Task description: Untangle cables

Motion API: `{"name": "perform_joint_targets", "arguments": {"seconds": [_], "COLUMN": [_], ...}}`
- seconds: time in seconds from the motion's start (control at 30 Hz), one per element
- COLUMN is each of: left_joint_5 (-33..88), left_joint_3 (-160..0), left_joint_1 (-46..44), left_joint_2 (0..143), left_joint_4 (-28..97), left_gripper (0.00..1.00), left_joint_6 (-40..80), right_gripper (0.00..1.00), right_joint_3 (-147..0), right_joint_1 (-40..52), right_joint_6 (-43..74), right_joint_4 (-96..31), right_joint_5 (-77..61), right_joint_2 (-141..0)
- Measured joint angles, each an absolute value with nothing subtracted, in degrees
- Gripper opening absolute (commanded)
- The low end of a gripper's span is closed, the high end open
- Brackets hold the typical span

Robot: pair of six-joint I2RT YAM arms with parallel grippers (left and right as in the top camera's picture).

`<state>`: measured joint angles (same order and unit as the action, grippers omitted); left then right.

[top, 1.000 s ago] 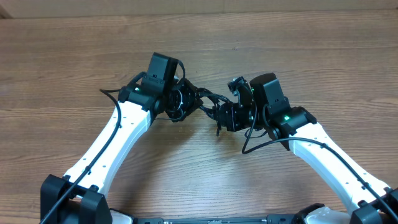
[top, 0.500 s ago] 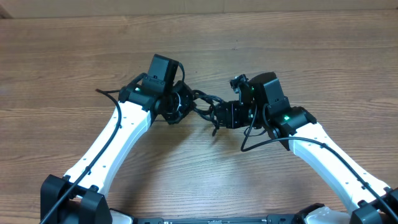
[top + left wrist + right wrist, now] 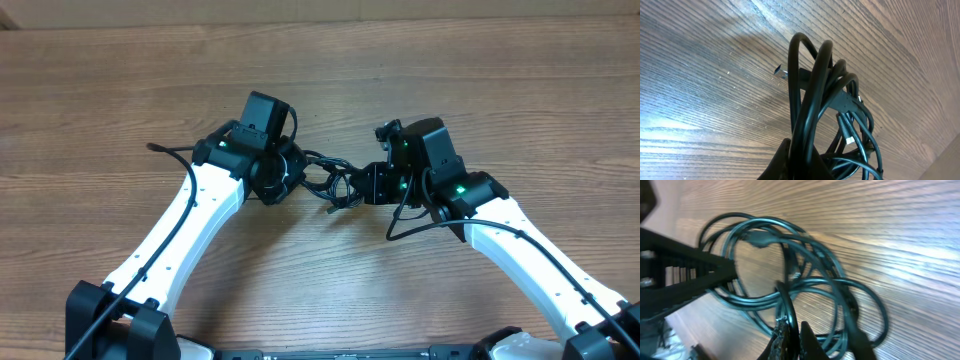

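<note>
At the middle of the tabletop (image 3: 100,90): one knot of black cables (image 3: 330,182), held from both sides.
Nearest, two white arms reach in from the front edge and converge. Left pincer (image 3: 292,172): pressed together on a bunch of cable loops, which rise from its fingers (image 3: 790,162) in the left wrist view; a small silver plug (image 3: 781,73) juts out beside the loops, above the wood. Right pincer (image 3: 366,185): pinching one strand of the same tangle between its fingers (image 3: 809,344), with overlapping coils spread beyond it. The cables span the short gap between the pincers. Farther back, bare wood grain.
</note>
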<state>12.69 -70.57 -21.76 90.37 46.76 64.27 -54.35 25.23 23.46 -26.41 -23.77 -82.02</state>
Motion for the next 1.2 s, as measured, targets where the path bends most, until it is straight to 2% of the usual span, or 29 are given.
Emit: {"name": "perform_joint_targets", "arguments": {"seconds": [0.63, 0.97, 1.07, 1.2], "left_joint_5": [8.8, 8.7, 9.0, 9.4], "left_joint_3": [-70.6, -70.6, -70.6, -70.6], "left_joint_1": [-21.5, -21.5, -21.5, -21.5], "left_joint_2": [90.4, 90.4, 90.4, 90.4], "left_joint_4": [47.1, 46.8, 46.6, 46.4], "left_gripper": [0.04, 0.04, 0.04, 0.04], "left_joint_6": [61.7, 61.5, 61.5, 61.5], "right_gripper": [0.04, 0.04, 0.24, 0.36], "right_joint_3": [-54.4, -54.4, -54.4, -54.4], "right_joint_1": [25.1, 25.1, 25.1, 25.1], "right_joint_6": [26.6, 26.2, 23.6, 20.7], "right_joint_4": [-33.9, -29.9, -27.7, -27.2], "right_joint_5": [-10.6, -14.2, -19.3, -23.9], "right_joint_2": [-82.0, -82.0, -82.0, -82.0]}}
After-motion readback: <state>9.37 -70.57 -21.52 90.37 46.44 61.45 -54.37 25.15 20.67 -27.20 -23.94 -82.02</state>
